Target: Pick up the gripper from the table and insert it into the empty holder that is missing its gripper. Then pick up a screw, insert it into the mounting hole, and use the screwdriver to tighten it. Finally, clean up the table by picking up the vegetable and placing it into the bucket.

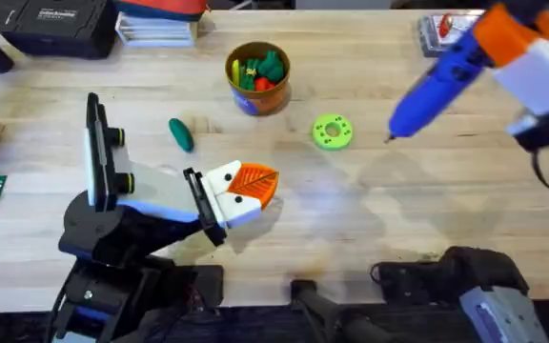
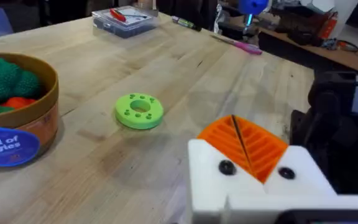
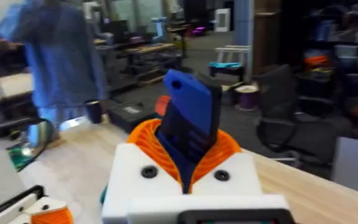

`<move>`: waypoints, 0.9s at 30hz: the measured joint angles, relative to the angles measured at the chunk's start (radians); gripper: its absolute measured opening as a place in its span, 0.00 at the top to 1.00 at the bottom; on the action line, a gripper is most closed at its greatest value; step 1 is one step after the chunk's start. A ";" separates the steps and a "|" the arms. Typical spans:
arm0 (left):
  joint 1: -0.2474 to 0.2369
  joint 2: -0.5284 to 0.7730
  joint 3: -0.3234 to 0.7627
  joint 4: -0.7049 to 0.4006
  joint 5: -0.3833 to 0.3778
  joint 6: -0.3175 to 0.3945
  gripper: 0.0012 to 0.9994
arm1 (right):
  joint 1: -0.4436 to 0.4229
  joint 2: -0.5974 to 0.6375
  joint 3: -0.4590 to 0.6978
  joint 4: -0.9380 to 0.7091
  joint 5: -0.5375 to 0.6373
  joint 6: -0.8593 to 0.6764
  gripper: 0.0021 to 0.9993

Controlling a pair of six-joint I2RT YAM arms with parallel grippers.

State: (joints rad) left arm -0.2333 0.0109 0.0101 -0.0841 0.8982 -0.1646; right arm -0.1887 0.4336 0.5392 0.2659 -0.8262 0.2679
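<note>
My left gripper [image 1: 260, 183] hovers low over the table's middle, shut, its two orange ribbed tips pressed together. Both of its white mounts [image 2: 253, 186] carry an orange tip [image 2: 260, 146] and a dark screw head [image 2: 227, 167]; I cannot tell which mount is the holder. My right gripper [image 1: 492, 40] is raised at the far right, shut on the blue screwdriver [image 1: 437, 84], whose bit points down-left towards the table. In the right wrist view the screwdriver [image 3: 191, 118] stands between the orange pads. The dark-green vegetable [image 1: 181, 134] lies left of the bucket [image 1: 257, 99].
A green ring-shaped disc [image 1: 332, 131] lies right of the bucket, which holds yellow, red and green toy foods. A clear box with screws [image 2: 124, 22] sits at the far right corner. Boxes and books line the far left edge. Bare wood surrounds the left gripper.
</note>
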 joint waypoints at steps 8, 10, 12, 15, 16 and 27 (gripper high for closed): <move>0.000 0.000 0.000 0.000 0.000 0.000 1.00 | 0.334 0.159 -0.005 0.102 0.121 -0.030 0.98; 0.000 0.000 0.000 0.000 0.000 0.000 1.00 | 0.432 0.180 -0.007 0.131 0.171 -0.053 0.98; 0.000 0.000 0.000 0.000 0.000 0.000 1.00 | 0.533 0.205 -0.008 0.181 0.229 -0.079 0.98; 0.000 0.000 0.000 0.000 0.000 0.000 1.00 | 0.673 0.250 -0.008 0.275 0.305 -0.106 0.98; 0.000 0.000 0.000 0.000 0.000 0.000 1.00 | 0.719 0.272 -0.008 0.317 0.326 -0.113 0.98; 0.000 0.000 0.000 0.000 0.000 0.000 1.00 | 0.969 0.533 -0.008 0.744 0.410 -0.150 0.98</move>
State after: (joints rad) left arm -0.2333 0.0110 0.0101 -0.0841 0.8982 -0.1646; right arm 0.7803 0.9667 0.5312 1.0101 -0.4165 0.1176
